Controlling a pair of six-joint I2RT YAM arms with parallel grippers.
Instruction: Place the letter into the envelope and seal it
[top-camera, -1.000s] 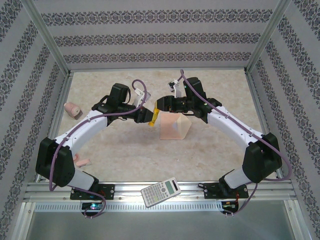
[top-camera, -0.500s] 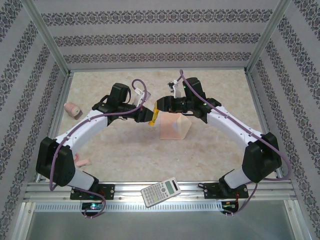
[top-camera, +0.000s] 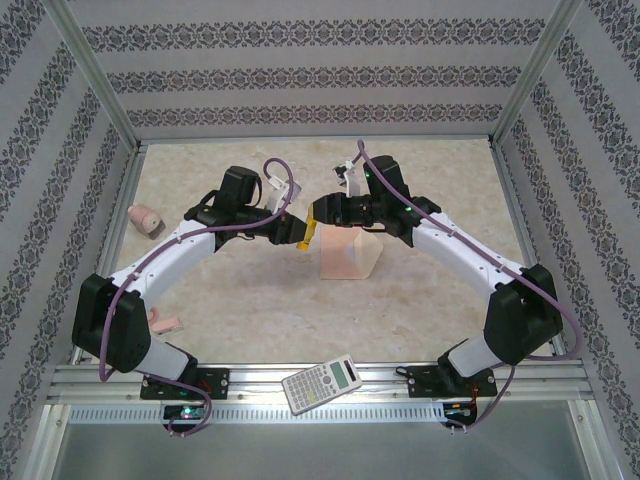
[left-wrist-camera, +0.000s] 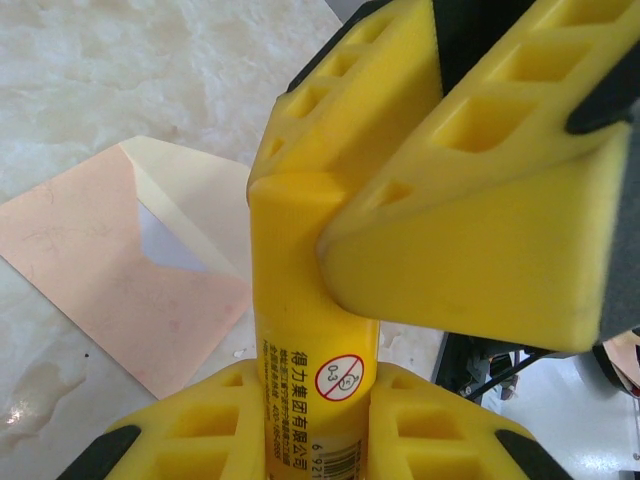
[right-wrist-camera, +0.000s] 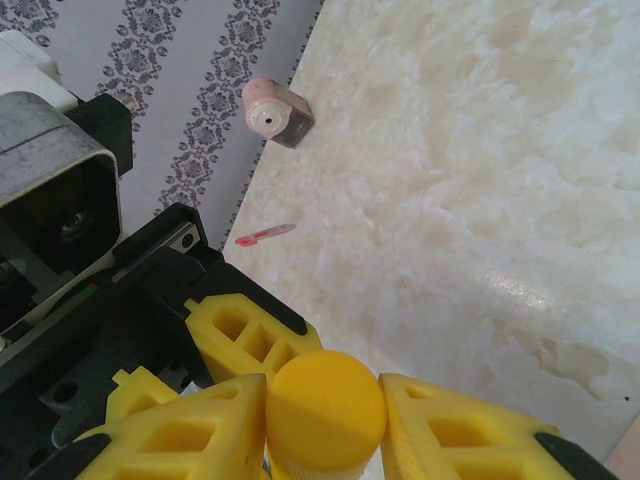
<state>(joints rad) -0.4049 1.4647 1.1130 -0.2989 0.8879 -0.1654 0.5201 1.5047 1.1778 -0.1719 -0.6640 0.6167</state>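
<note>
A yellow glue stick (left-wrist-camera: 310, 330) is held in the air between both grippers, above the table's middle. My left gripper (left-wrist-camera: 315, 400) is shut on its labelled body. My right gripper (right-wrist-camera: 325, 415) is closing on its round yellow cap (right-wrist-camera: 325, 400). From above, the left gripper (top-camera: 303, 237) and right gripper (top-camera: 317, 215) meet tip to tip. The peach-pink envelope (left-wrist-camera: 110, 270) lies flat on the table just below them, its flap open. A white patch of the letter (left-wrist-camera: 165, 240) shows in the opening. Seen from above, the envelope (top-camera: 345, 258) is partly covered by the right wrist.
A calculator (top-camera: 321, 383) rests on the front rail. A pink cylinder (top-camera: 146, 219) lies by the left wall, and a small pink item (top-camera: 165, 323) sits near the left arm's base. A thin red sliver (right-wrist-camera: 265, 235) lies at the table's edge.
The right wrist has shifted slightly over the envelope. The left gripper keeps its hold on the glue stick while the right gripper has been closing on it, and the envelope has not moved.
</note>
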